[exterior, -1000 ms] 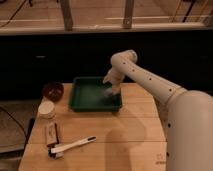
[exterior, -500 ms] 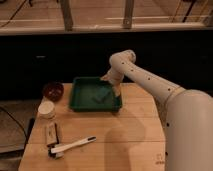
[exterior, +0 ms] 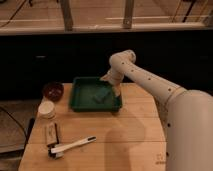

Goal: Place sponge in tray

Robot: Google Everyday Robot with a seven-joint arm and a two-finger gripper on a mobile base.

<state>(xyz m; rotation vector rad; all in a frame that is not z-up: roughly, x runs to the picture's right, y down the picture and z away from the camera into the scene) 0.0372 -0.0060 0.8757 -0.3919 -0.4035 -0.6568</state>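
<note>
Hanging low over the right end of the tray (exterior: 80, 102), the gripper (exterior: 115, 90) points downward just inside the right rim. It is open, not clamped on anything.

The sponge (exterior: 101, 96) shows as a paler blue-grey patch on the tray's floor, right of centre. It lies just to the image-left of the gripper and slightly nearer the camera. Whether the two touch cannot be told. The patch looks a little longer across the tray than along its depth, but its long axis is not sure.

By my reading, the sponge is already within the rim, so the placing looks done or nearly so. What the coming move turns on is this closeness. If the sponge is free, a straight lift clears it. If it clings to the gripper, lifting could drag it toward the right rim.

Only the one arm (exterior: 150, 82) is present, reaching in from the right in a bent white arc. Further out on the wooden table (exterior: 125, 132), close beside the tray on its left, stand a dark red-brown bowl (exterior: 52, 91) and a white round container (exterior: 46, 109). A tan block (exterior: 51, 133) and a white-handled brush (exterior: 74, 145) lie near the front.
</note>
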